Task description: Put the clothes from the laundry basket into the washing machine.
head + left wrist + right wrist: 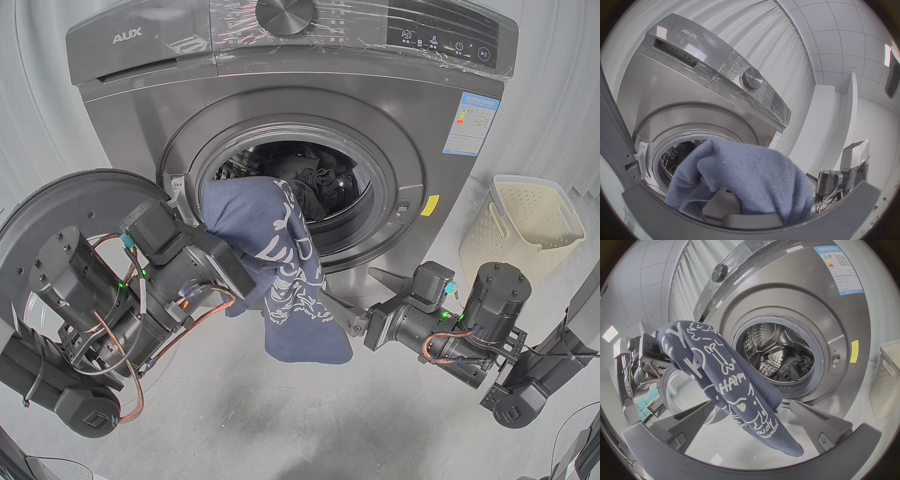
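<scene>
At drum mouth of washing machine (375,112), our left gripper (725,204) clamps navy sweatshirt (281,250): bunched end at rim, rest hanging outside toward floor. Our right gripper (347,286) spread wide, fingers beside hanging hem, gripping nothing. Dark clothes (312,181) lie in drum. Risk we see: release here and hanging weight drags sweatshirt out onto floor. Hem may also snag on right gripper.

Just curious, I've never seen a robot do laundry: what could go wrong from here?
Most of the navy shirt, held by the left gripper, hangs outside the drum opening; released now, it might slide to the floor. Its tail hangs by the open right gripper and could snag.
</scene>
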Controlling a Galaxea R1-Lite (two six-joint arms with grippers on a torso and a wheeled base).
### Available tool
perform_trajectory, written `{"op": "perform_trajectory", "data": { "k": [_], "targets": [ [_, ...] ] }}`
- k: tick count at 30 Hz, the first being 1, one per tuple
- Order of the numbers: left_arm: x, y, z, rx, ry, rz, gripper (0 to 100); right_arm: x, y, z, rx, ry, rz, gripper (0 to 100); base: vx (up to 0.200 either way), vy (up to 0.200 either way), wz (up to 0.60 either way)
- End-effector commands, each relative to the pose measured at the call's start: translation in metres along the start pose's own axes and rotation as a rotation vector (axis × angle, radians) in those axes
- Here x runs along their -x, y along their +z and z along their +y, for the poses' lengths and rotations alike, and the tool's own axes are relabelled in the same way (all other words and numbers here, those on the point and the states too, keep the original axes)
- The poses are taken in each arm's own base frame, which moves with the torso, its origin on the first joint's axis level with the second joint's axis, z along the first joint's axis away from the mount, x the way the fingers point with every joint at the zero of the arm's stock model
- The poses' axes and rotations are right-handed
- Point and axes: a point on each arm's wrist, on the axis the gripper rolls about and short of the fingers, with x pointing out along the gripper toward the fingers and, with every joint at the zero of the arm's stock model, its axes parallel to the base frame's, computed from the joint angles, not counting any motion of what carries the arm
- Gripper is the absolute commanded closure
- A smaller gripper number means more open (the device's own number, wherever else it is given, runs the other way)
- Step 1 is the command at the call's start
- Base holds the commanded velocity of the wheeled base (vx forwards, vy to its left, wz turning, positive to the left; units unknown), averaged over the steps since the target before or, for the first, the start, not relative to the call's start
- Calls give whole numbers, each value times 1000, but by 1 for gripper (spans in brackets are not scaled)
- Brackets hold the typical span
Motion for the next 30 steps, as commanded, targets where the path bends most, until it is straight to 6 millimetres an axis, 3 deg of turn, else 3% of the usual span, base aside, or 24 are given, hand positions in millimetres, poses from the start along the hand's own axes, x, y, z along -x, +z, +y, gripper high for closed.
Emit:
{"op": "perform_trajectory", "data": {
  "k": [1, 13, 25, 30],
  "targets": [
    [0, 0, 0, 1, -2, 0, 100, 0, 0, 0, 0, -1, 1, 0, 0, 0, 0],
    [9, -19, 14, 15, 118, 129, 100, 5, 0, -1, -3, -3, 4, 0, 0, 0, 0],
    [17, -30, 12, -23, 101, 170, 100, 50, -23, -13, -5, -39, 130, 0, 0, 0, 0],
    [14, -35, 14, -23, 106, 178, 100, 58, -23, -14, -9, -24, 97, 0, 200, 0, 0]
  ]
}}
